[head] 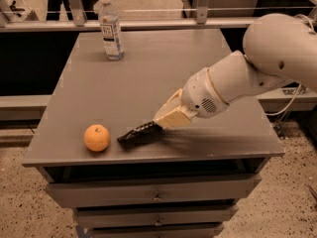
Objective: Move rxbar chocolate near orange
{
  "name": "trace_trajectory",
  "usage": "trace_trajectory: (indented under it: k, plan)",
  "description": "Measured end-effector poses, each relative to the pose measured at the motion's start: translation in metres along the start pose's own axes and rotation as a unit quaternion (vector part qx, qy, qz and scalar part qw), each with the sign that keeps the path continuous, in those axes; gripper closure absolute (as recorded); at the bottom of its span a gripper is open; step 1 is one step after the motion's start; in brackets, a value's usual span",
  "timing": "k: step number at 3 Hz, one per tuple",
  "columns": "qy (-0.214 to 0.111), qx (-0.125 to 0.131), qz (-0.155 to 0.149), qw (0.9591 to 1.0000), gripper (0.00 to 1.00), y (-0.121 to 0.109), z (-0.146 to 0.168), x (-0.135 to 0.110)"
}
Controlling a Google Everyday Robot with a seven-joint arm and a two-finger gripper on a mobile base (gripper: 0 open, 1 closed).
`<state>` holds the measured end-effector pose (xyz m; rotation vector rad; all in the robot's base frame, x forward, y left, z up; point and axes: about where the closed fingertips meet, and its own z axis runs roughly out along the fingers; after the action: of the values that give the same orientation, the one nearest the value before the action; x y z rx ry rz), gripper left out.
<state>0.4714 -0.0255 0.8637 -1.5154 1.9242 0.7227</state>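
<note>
a small round orange (96, 138) sat on the front left part of a grey flat-topped cabinet table (148, 73), close to its front edge. just to the right of the orange, near it but not touching, was the flat, thin, black-wrapped rxbar chocolate (138, 134). the bar pointed its free end toward the orange and sloped down that way, with the low tip at or barely above the tabletop; i could not tell which. its other end, away from the orange, was still between the fingers of the cream-coloured two-finger gripper (159, 124), which was opening to release it. the gripper sat further right of the orange than the bar did, at the tip of a bulky white arm (237, 78) that reached in from the right side. well behind the orange, near the back edge of the table, a clear plastic water bottle with a white cap (111, 28) stood upright. below the orange, grey drawers (153, 192) ran across the cabinet front.
</note>
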Motion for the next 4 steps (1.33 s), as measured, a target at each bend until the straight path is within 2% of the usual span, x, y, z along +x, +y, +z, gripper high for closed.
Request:
trace_trajectory:
  k: [1,2,3,4]
  plan:
    - [0.001,-0.003,0.006,1.0000,0.28,0.001,0.003,0.002]
    - [0.002,-0.006,0.010,0.9999,0.06,0.002,0.004,0.003]
    - [0.002,-0.002,0.011,0.9999,0.00,-0.001,0.000,0.003]
    - [0.003,0.015,0.002,0.9999,0.00,-0.018,-0.030,0.002]
